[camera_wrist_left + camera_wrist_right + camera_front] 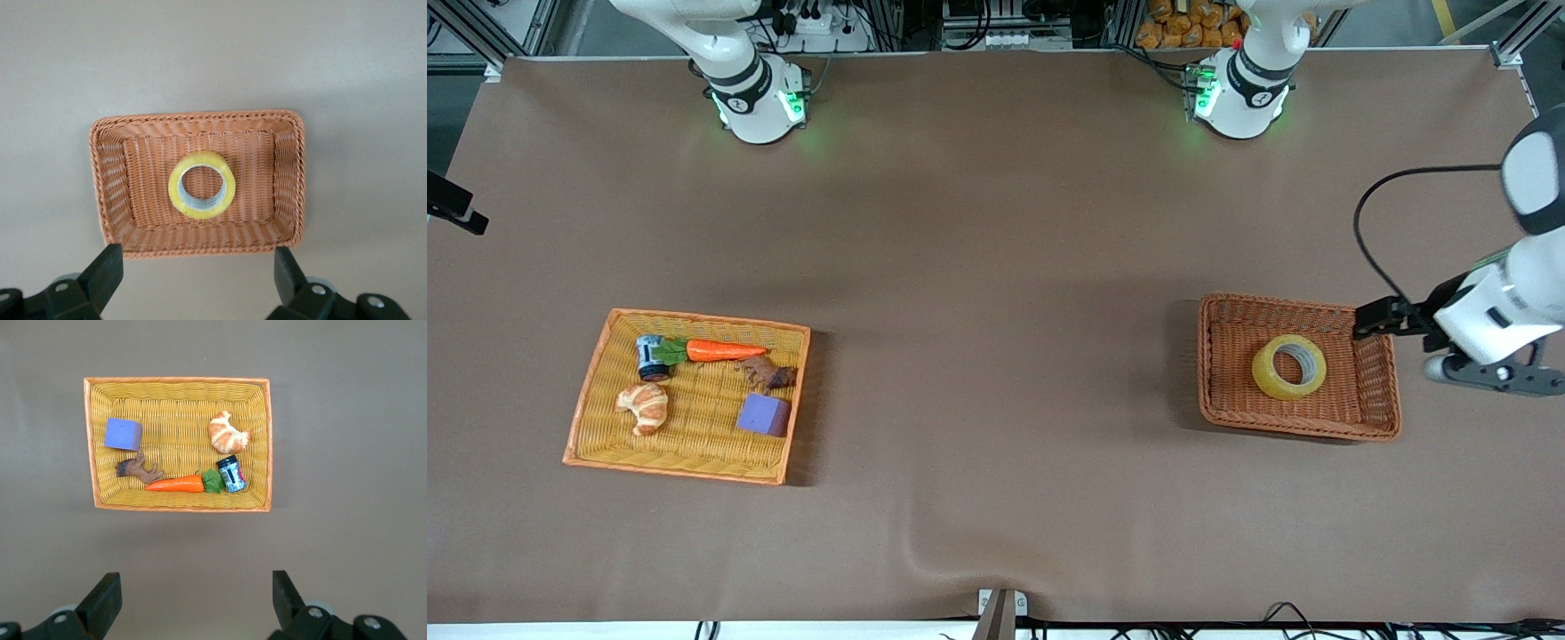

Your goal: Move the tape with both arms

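The tape (1267,373), a yellowish translucent ring, lies flat in the middle of a brown wicker basket (1298,307) toward the left arm's end of the table. In the left wrist view the tape (172,187) sits in that basket (200,117), seen from well above. My left gripper (1494,378) hangs high beside the basket, off its edge toward the left arm's end, open and empty (198,257). My right gripper (197,583) is open and empty, high over the table near the yellow basket (177,380). It is mostly out of the front view.
A yellow wicker basket (694,444) toward the right arm's end holds a purple block (764,414), a croissant (643,407), a carrot (720,350), a small can (650,357) and a brown toy animal (767,373). Brown tabletop lies between the baskets.
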You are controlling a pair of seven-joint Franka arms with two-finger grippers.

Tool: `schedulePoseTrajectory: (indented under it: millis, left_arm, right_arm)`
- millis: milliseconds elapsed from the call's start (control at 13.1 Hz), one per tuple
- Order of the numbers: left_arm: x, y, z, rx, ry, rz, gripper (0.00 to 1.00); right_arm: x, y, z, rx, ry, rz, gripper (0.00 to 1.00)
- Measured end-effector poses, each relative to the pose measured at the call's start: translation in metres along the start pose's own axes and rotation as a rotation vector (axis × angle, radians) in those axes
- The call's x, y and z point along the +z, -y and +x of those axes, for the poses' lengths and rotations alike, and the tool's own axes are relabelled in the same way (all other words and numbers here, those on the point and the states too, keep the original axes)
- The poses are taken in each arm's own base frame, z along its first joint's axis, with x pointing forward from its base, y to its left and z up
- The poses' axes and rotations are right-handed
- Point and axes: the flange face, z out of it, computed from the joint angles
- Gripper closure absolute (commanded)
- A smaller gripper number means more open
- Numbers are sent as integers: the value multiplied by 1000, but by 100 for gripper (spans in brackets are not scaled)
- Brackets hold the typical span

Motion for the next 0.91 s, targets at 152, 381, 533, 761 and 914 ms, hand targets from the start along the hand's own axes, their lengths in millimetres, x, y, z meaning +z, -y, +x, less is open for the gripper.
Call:
schedulePoseTrajectory:
  millis: [152,381,533,761,914]
  left_arm:
    - [-17,-3,-3,14,0,36,0]
    - [-34,-4,-5,17,-17,54,0]
    - [-43,-5,-8,16,-23,55,0]
    - [-62,-9,-18,-10,-37,60,0]
    - [-80,-19,-27,-5,-55,64,0]
  right_arm:
    - [0,0,0,0,0,0,0]
    - [0,0,0,0,-1,0,0]
    - [0,0,0,0,-1,0,0]
    - [0,1,0,-1,1,0,0]
    - [2,3,0,-5,11,0,0]
